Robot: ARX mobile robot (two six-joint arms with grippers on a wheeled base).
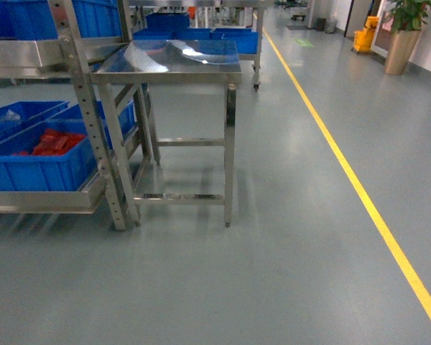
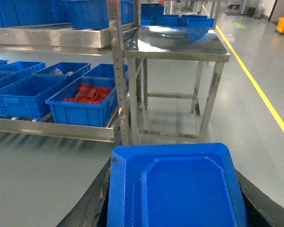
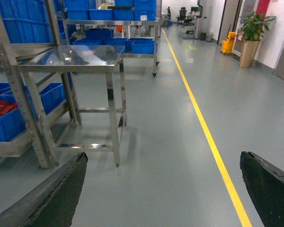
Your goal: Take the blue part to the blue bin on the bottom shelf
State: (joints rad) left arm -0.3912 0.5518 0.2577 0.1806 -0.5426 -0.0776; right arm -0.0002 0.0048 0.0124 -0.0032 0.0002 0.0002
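In the left wrist view my left gripper [image 2: 176, 201] is shut on the blue part [image 2: 180, 182], a bright-blue flat plastic piece with cut corners that fills the gap between the black fingers [image 2: 92, 201]. Ahead on the left, the bottom shelf [image 2: 52, 128] carries several blue bins; the empty blue bin [image 2: 20, 97] stands left of a like crate with red bags [image 2: 87, 101]. The right wrist view shows my right gripper [image 3: 161, 189] open over bare floor, holding nothing. Neither gripper shows in the head view, where the bottom shelf [image 1: 36, 203] lies at the left.
A stainless-steel table [image 1: 174, 61] stands right beside the rack post [image 1: 93, 122]. A yellow floor line [image 1: 359, 194] runs down the aisle on the right. More blue crates [image 1: 233, 39] sit further back, and a potted plant [image 1: 404, 32] at the far right.
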